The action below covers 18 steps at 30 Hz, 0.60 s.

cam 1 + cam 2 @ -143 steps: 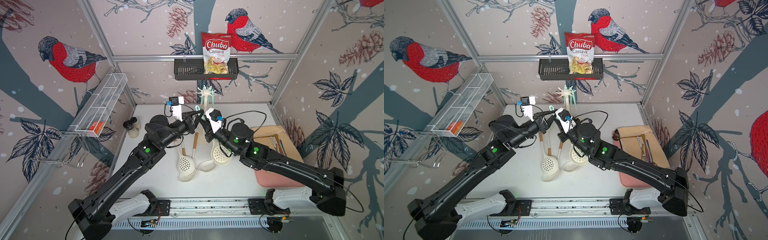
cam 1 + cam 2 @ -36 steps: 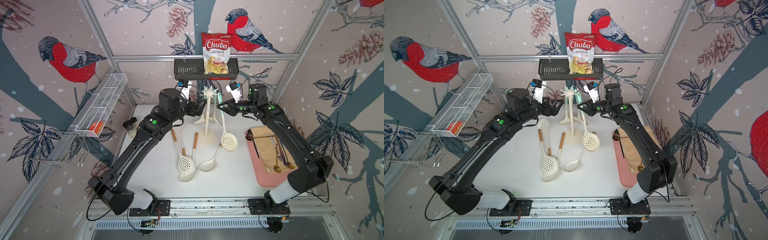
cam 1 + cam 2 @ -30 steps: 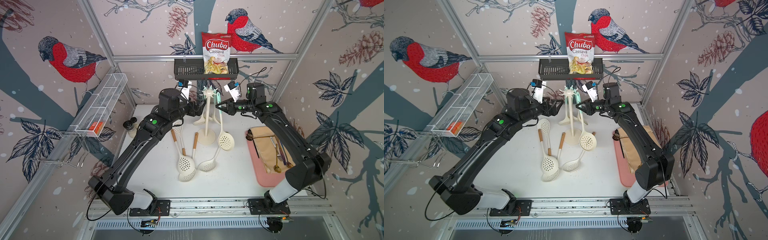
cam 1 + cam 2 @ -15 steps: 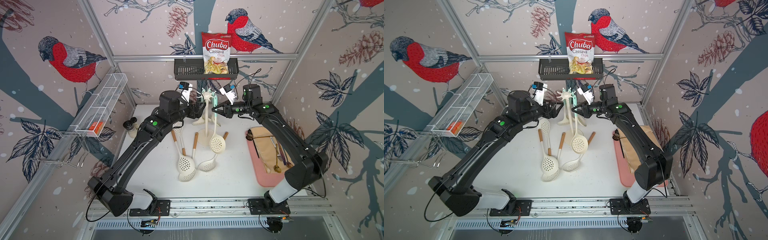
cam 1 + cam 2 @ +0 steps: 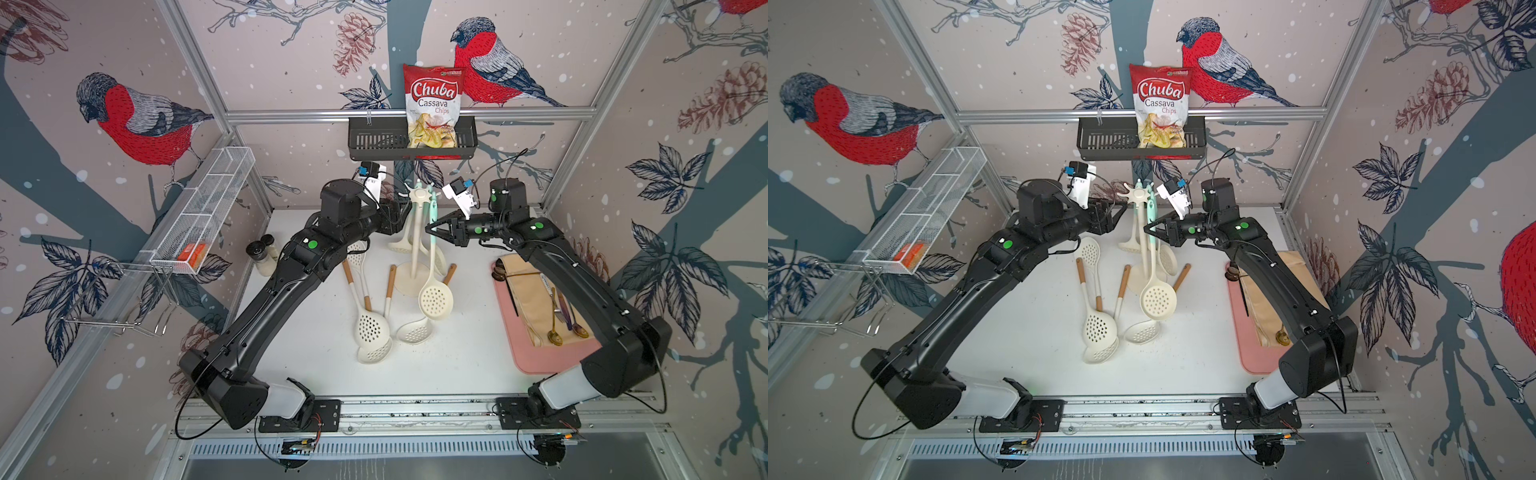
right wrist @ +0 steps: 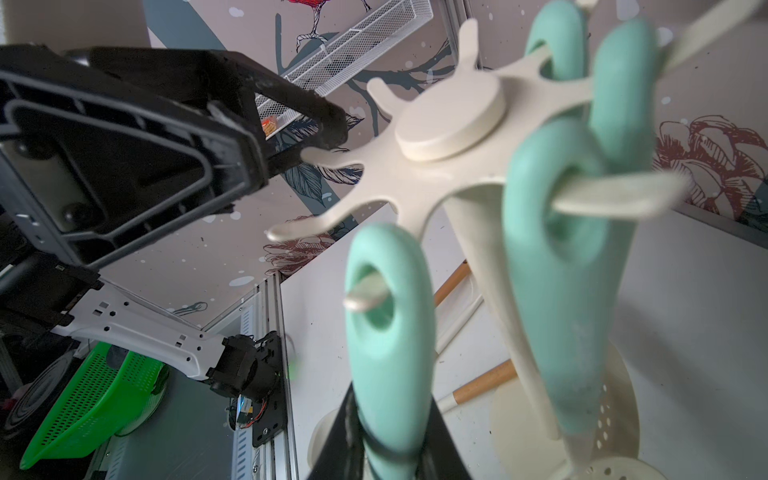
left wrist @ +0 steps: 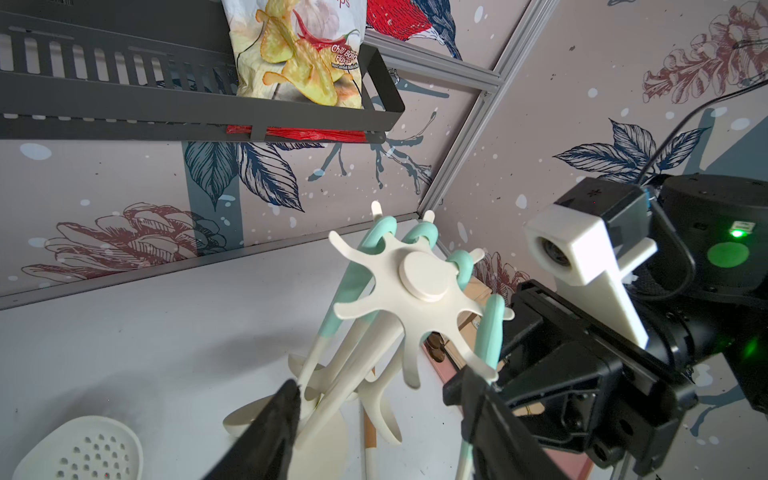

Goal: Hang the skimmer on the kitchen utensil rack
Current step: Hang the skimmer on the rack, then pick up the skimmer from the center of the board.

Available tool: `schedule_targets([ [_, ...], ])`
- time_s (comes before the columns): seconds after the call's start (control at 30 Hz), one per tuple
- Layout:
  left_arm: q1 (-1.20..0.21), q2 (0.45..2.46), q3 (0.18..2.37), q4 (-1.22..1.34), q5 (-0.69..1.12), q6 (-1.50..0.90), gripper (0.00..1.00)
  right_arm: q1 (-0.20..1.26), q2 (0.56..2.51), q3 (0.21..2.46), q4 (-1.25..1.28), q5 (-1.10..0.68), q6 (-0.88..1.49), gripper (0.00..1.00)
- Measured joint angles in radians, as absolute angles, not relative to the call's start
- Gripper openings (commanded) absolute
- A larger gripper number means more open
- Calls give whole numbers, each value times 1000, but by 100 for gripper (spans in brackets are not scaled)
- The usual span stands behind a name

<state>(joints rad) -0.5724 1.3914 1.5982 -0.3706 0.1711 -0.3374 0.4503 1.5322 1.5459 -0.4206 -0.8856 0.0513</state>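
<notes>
Room is tightest at the back of the bench (image 5: 324, 365), where the kitchen utensil rack (image 5: 414, 249) stands on its round base close to the rear wall, an arm on either side of it. The right hand (image 5: 432, 228) is pinching the mint handle of the skimmer (image 5: 435, 297). In the right wrist view, one of the rack's short hook arms pokes through the handle's loop. The perforated bowl hangs down beside the pole, over the base. The left hand (image 5: 401, 210) is at the opposite side of the star top, fingers spread, and I can't tell whether they touch it. More mint-handled utensils (image 7: 422, 232) hang on the far hooks.

Directly above the rack, a black slotted basket (image 5: 374, 143) with a chips bag (image 5: 432, 104) juts from the wall. Loose skimmers (image 5: 372, 328) with wooden handles lie fanned out just in front of the base. A pink tray (image 5: 536, 361) fills the bench's right edge under the right arm, and two small shakers (image 5: 259, 253) sit at the left edge. The front strip of bench lies open.
</notes>
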Motion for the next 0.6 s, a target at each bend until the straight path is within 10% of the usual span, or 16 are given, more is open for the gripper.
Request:
schedule_targets([
  [0.13,-572,1372,1578,-350,191,-336,81,445,1578,1583,-421,-923,46,2],
  [0.33,-567,1291,1473,-333,161,-348,89,443,1576,1584,-422,-912,33,58],
  [0.6,-537,1127,1254,-361,10,-424,81,419,1264,1314,-205,-639,112,85],
])
